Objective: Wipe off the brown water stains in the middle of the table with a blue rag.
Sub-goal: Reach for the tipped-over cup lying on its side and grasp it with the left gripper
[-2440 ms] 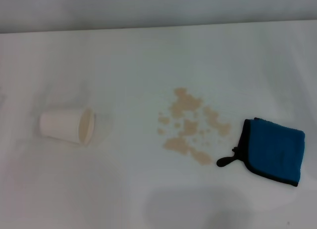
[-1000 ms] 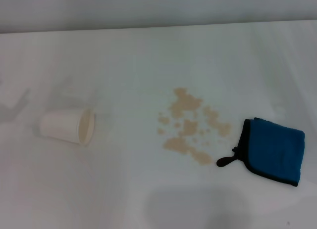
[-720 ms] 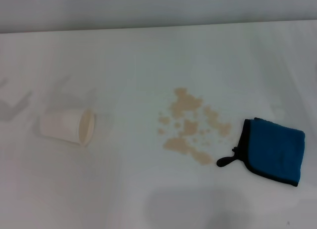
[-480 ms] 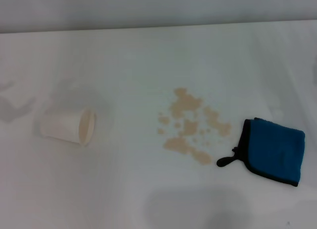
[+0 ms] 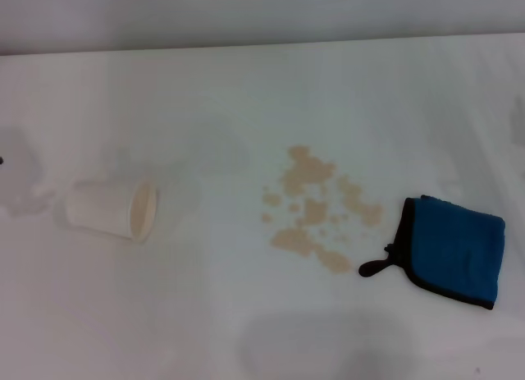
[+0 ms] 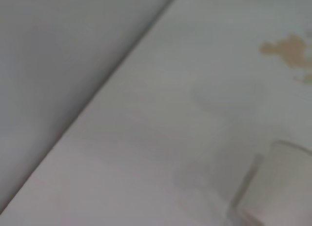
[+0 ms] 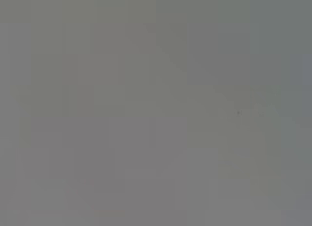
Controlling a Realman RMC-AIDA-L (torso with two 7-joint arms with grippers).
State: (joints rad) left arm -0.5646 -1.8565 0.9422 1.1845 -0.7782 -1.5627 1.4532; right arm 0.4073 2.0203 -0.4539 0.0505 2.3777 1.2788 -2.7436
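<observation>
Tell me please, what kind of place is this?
Probably a plain test bench: a bare white table holding only a tipped paper cup, brown water stains and a blue rag.

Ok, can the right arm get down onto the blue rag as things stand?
Probably yes. The blue rag lies flat on the robot's right side of the table, with nothing on top of it; the brown water stains sit just beside it. The right end effector itself isn't in view.
</observation>
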